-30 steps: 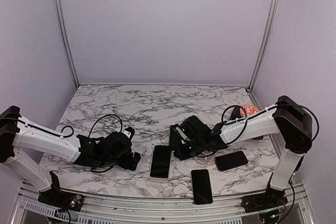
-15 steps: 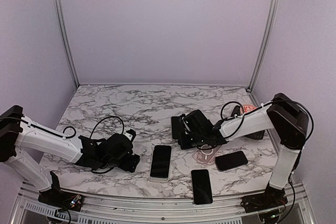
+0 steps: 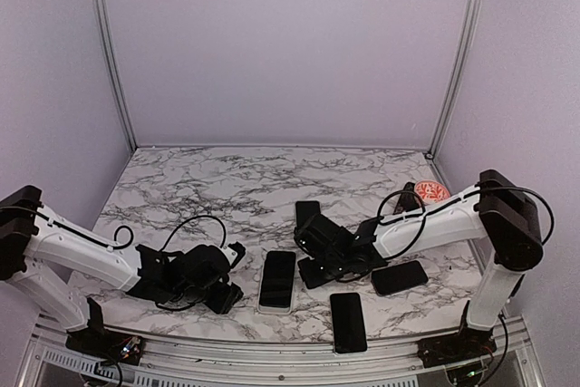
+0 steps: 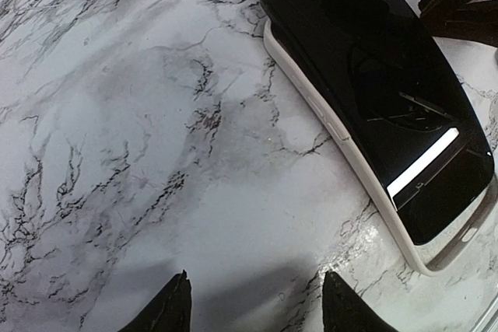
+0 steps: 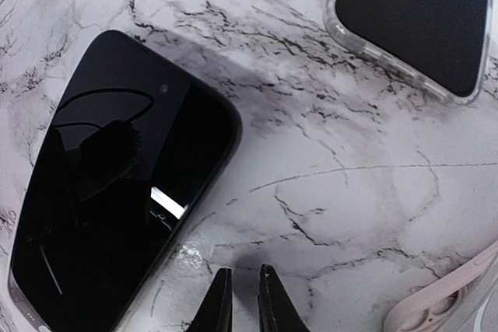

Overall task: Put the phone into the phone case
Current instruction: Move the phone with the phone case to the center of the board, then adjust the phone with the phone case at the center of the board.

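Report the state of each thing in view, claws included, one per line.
Left claw: open, empty.
Right claw: nearly shut, holding nothing.
Phone: screen dark, face up on the white case, seemingly not pressed in.
Second phone: screen dark, flat on the table.
Clear case: flat on the table, untouched.

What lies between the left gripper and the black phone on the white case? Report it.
Only bare marble table, shown in the left wrist view; nothing sits between the left gripper and the phone.
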Tool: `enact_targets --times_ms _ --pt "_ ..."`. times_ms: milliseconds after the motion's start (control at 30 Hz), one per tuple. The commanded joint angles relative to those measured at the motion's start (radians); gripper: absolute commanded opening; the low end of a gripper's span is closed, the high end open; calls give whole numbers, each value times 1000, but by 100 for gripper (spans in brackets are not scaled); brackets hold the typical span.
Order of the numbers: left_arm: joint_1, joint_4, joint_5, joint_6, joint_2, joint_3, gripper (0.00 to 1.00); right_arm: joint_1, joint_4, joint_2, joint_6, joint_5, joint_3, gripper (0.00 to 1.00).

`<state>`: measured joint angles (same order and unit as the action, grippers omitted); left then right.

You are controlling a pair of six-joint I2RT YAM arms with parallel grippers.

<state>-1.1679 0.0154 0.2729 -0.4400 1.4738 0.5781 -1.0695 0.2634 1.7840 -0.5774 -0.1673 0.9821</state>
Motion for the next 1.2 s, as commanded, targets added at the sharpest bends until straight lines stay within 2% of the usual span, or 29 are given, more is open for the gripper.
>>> enact_targets --times_ms 0,267,400,533,700,833,933,1167 --pt "-20 66 -43 13 45 10 57 -47 112 68 -37 -48 97 12" --pt "-24 118 -16 37 138 61 57 -81 113 112 -45 -49 159 12" --pt "-24 123 3 44 139 64 57 -82 125 101 -28 -65 160 12" --pt "-24 152 14 56 129 53 58 -86 64 99 10 -56 154 12" --pt "-23 92 116 72 138 77 62 -80 148 158 43 -126 219 12" --pt "-14 43 181 99 140 94 62 -31 181 115 53 -171 196 12" --pt "5 52 185 100 145 93 62 4 143 92 74 -172 177 13" --pt "69 96 141 102 209 129 61 20 173 183 120 -181 301 13"
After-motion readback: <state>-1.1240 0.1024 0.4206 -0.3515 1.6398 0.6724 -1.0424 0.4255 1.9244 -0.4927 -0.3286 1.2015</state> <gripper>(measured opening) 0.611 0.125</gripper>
